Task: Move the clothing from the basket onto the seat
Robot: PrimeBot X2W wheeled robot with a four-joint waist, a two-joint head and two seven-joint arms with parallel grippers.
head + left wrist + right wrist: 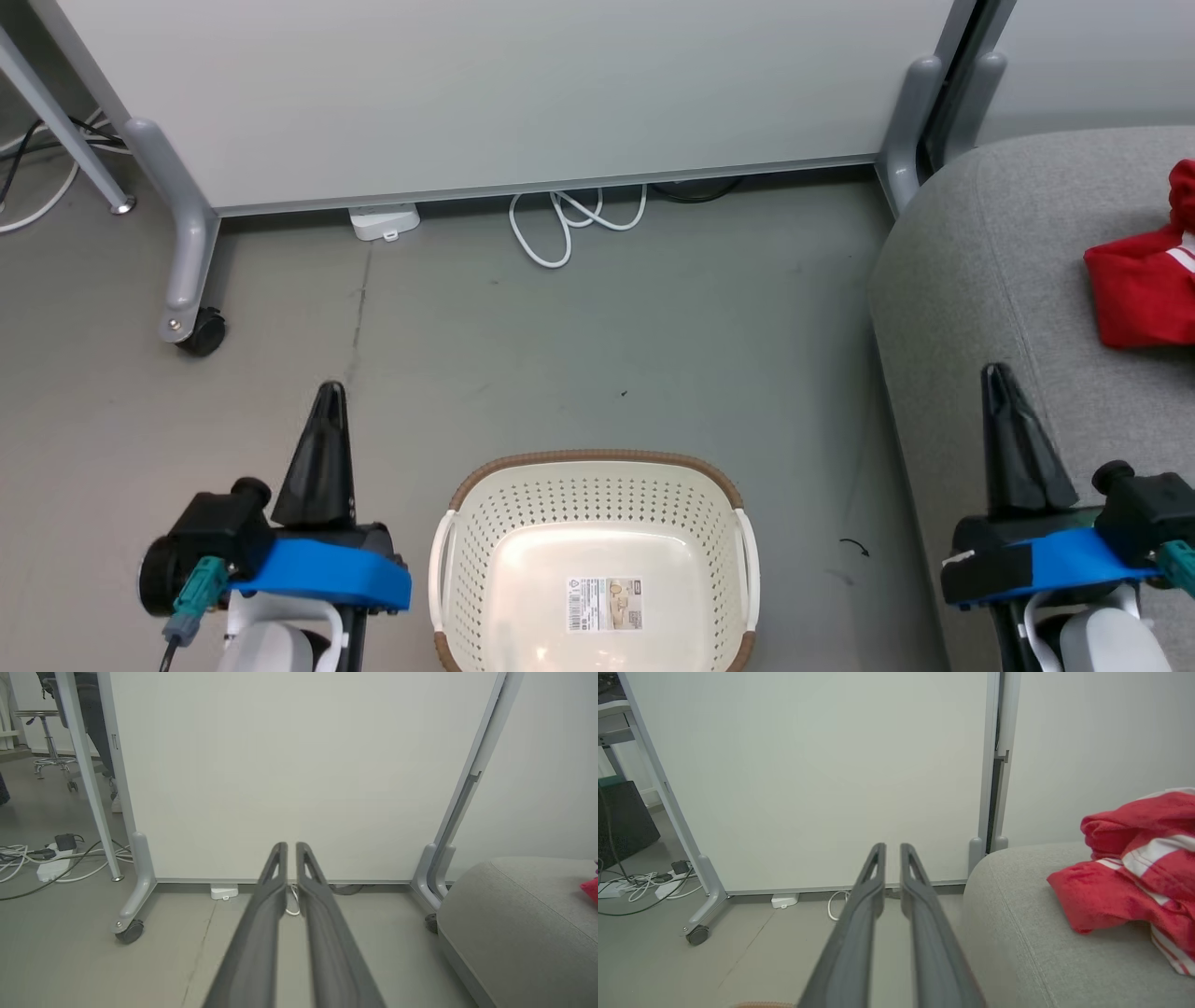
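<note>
The cream perforated basket (595, 560) with its brown rim stands on the floor at the bottom middle of the head view, holding nothing but a label on its bottom. Red clothing with white stripes (1146, 280) lies on the grey seat (990, 280) at the right; the right wrist view shows the same clothing (1134, 877) heaped on the seat (1017, 933). My left gripper (329, 397) is left of the basket, shut and holding nothing, its fingers (280, 868) nearly together. My right gripper (997, 378) hangs over the seat's left part, also shut and holding nothing.
A white partition panel (485, 93) on grey wheeled feet (191, 317) closes off the far side. A white cable loop (569, 224) and a small white box (384, 222) lie at its foot. Cables and a power strip (51, 863) lie on the floor beyond the panel's left.
</note>
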